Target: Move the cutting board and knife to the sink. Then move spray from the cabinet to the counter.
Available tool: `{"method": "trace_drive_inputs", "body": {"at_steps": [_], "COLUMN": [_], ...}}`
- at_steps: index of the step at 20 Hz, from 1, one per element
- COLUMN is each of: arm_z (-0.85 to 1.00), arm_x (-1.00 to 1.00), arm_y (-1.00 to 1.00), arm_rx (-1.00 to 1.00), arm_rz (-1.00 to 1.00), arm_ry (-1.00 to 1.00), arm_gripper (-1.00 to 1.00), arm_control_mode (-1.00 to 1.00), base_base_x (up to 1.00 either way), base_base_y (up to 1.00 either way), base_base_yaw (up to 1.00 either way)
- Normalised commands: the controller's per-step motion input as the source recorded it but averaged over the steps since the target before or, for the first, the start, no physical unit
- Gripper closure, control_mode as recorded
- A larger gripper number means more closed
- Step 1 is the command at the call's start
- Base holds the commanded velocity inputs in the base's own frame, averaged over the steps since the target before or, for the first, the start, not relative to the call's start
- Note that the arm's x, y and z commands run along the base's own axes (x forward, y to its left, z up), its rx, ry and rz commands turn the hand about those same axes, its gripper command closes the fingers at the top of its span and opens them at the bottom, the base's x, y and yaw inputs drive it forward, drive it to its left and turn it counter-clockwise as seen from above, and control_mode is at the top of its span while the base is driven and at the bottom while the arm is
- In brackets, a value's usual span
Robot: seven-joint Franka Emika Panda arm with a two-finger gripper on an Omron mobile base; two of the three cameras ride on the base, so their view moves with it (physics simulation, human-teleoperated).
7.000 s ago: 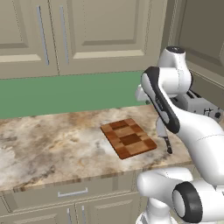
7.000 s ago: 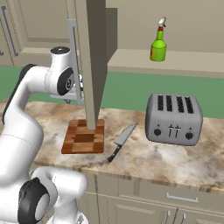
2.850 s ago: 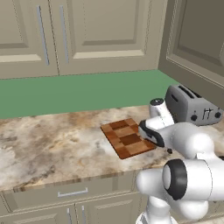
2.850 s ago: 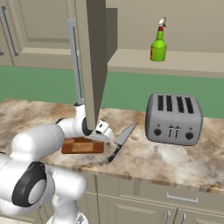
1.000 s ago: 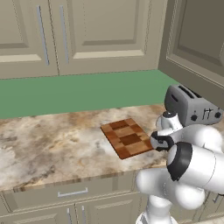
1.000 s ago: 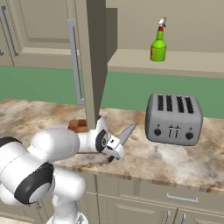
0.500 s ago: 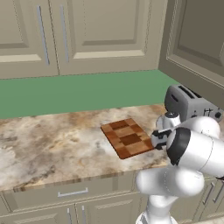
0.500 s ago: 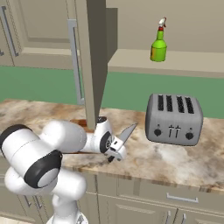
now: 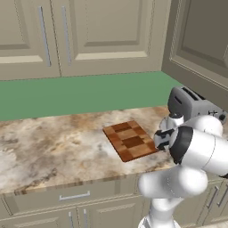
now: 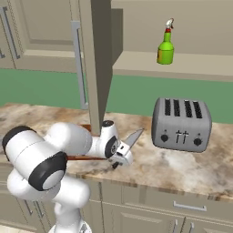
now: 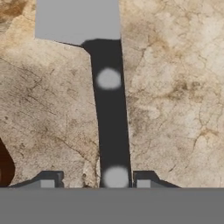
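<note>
The checkered wooden cutting board (image 9: 131,140) lies flat on the marbled counter (image 9: 58,147). Just to its right lies the knife (image 10: 133,137), blade pointing toward the toaster. My gripper (image 10: 119,157) is low over the counter at the knife's dark handle (image 11: 111,127). In the hand view the gripper (image 11: 98,180) straddles the handle's end; the right fingertip (image 11: 146,179) is close to it and the left fingertip (image 11: 50,179) stands off with a gap. The green spray (image 10: 165,45) stands on the open cabinet's shelf (image 10: 191,63). The sink is out of view.
A grey toaster (image 10: 182,123) sits on the counter right of the knife. The open cabinet door (image 10: 93,63) hangs edge-on above the board and my arm. Closed wall cabinets (image 9: 102,31) line the back above a green backsplash.
The jaws have narrowed around the knife handle over the last second. The hand has stayed low at the knife; the board and the knife have not moved.
</note>
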Motion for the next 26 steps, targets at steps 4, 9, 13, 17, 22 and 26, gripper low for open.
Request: {"method": "trace_drive_inputs", "body": {"at_steps": [4,9,13,17,22,26], "arm_z": [-0.09,0.00,0.12,0.48,0.56,0.44], "arm_x": [-0.29,-0.59,-0.57,-0.29,-0.20,-0.15], "arm_y": [0.00,0.00,0.15,0.60,0.81,0.89], "arm_rx": [0.04,0.01,0.00,0.00,0.00,-0.01], "arm_rz": [0.00,-0.05,-0.10,-0.03,0.00,0.00], "arm_ry": [0.00,-0.08,-0.11,-0.06,-0.01,0.00], "arm_gripper": [1.00,1.00,1.00,1.00,1.00,1.00], "arm_control_mode": [-1.00,-1.00,-1.00,-1.00,-1.00,-1.00], "base_base_x": [0.00,0.00,0.00,0.00,0.00,0.00], "base_base_y": [0.00,0.00,0.00,0.00,0.00,0.00], "base_base_yaw": [0.00,0.00,0.00,0.00,0.00,0.00]}}
